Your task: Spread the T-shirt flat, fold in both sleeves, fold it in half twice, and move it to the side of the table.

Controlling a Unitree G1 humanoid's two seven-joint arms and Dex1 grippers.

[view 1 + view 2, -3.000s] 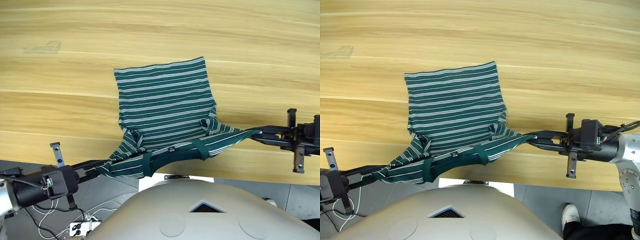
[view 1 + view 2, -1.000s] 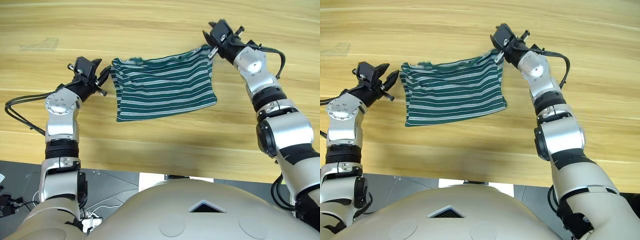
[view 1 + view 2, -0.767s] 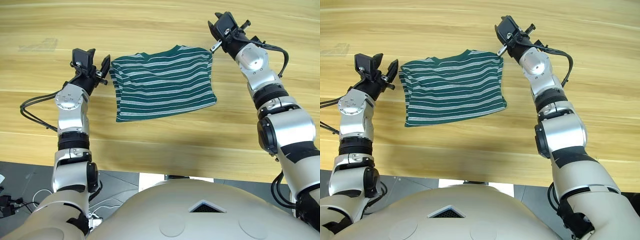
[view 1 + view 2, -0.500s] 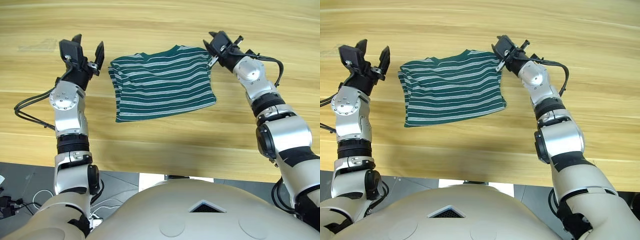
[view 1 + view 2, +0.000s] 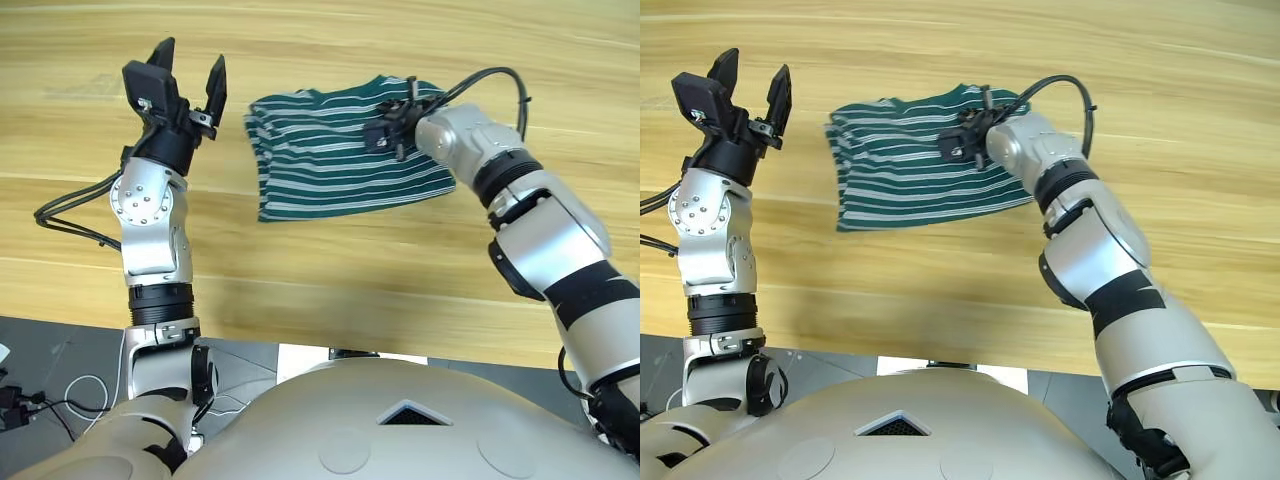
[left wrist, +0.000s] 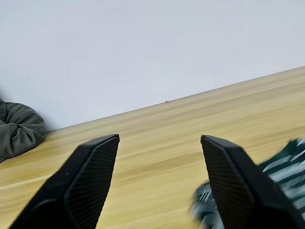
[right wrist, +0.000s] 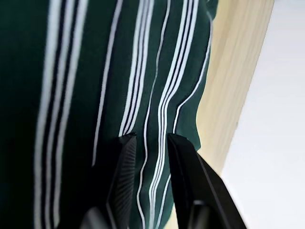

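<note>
The right gripper (image 5: 385,132) has swung inward over the folded, green white-striped T-shirt (image 5: 320,175), its fingers slightly open; the left gripper (image 5: 192,58), spread wide, stands raised beside it.

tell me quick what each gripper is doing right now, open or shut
Left gripper: open, holding nothing, raised beside the T-shirt.
Right gripper: down on the T-shirt; slightly open.
</note>
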